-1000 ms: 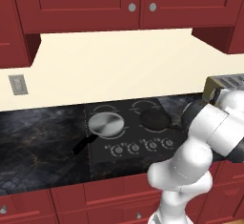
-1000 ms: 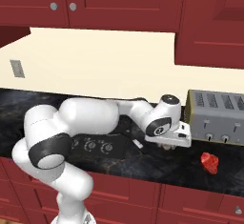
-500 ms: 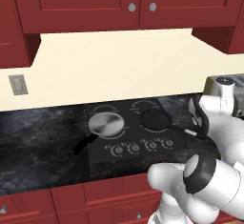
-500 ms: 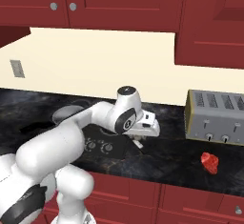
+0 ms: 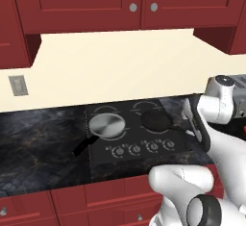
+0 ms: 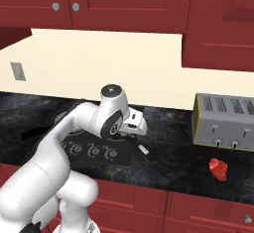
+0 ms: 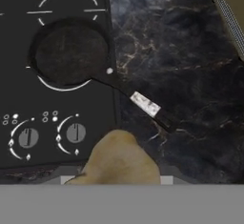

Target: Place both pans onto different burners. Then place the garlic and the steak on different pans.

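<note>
The silver pan (image 5: 108,124) sits on the left burner (image 5: 106,110), its black handle pointing toward the front left. The black pan (image 7: 71,51) rests on the right burner (image 7: 64,86), and its light-tipped handle (image 7: 147,105) reaches out over the counter. My gripper (image 7: 119,173) hangs above the cooktop's front right corner, shut on the tan garlic (image 7: 120,158), which hides the fingertips. In the right base view the gripper (image 6: 138,128) is just right of the cooktop. The red steak (image 6: 218,168) lies on the counter in front of the toaster.
A grey toaster (image 6: 225,122) stands at the right on the dark marble counter (image 7: 190,75). Control knobs (image 7: 75,133) line the cooktop's front edge. Red cabinets hang above, and a wall outlet (image 5: 18,85) is at the far left.
The arm has swung left from beside the toaster toward the cooktop, carrying the garlic. Pans and steak have not moved.
</note>
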